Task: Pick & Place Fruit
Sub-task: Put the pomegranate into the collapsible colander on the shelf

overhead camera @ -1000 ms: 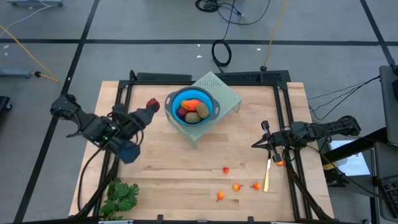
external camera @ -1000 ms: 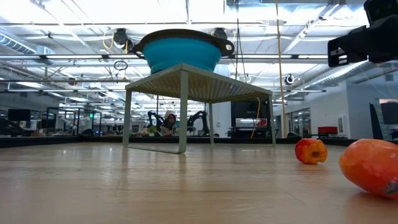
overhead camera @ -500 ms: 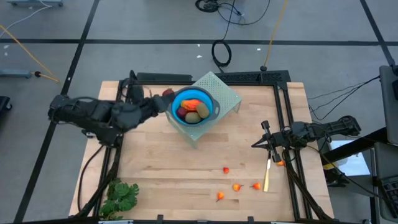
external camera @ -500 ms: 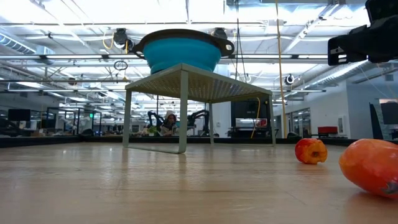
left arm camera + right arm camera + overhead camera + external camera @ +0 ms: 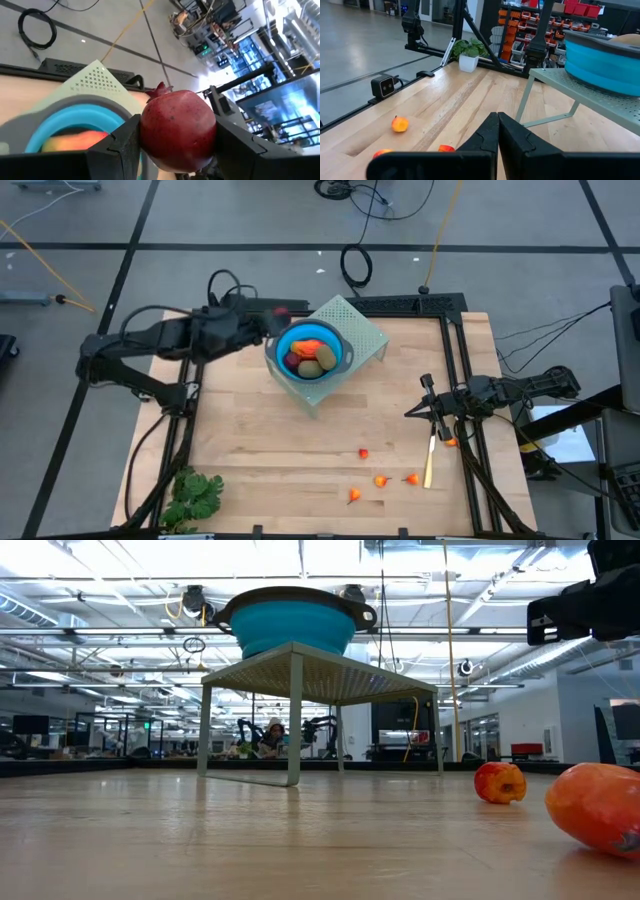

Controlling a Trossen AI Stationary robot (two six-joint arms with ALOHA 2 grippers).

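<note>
While clamped halfway on a dark-red ball (image 5: 177, 127), left gripper (image 5: 268, 313) up high, right by the blue bowl (image 5: 283, 345) rim, bowl just ahead and lower; maybe not over it yet; right gripper (image 5: 428, 408) shut, empty, far off.

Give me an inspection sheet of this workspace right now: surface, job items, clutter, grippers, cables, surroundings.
Surface: wooden table, bare in the middle.
Job's things: blue bowl on a green stand, holding fruit; small orange pieces loose near the front edge.
Clutter: leafy bunch at the front left corner; yellow stick at right.
Grippers: left gripper shut on a dark-red ball beside the bowl; right gripper shut, empty, at the right edge.
Cables: coiled black cable on the floor behind.
Surroundings: a person seated far off.
</note>
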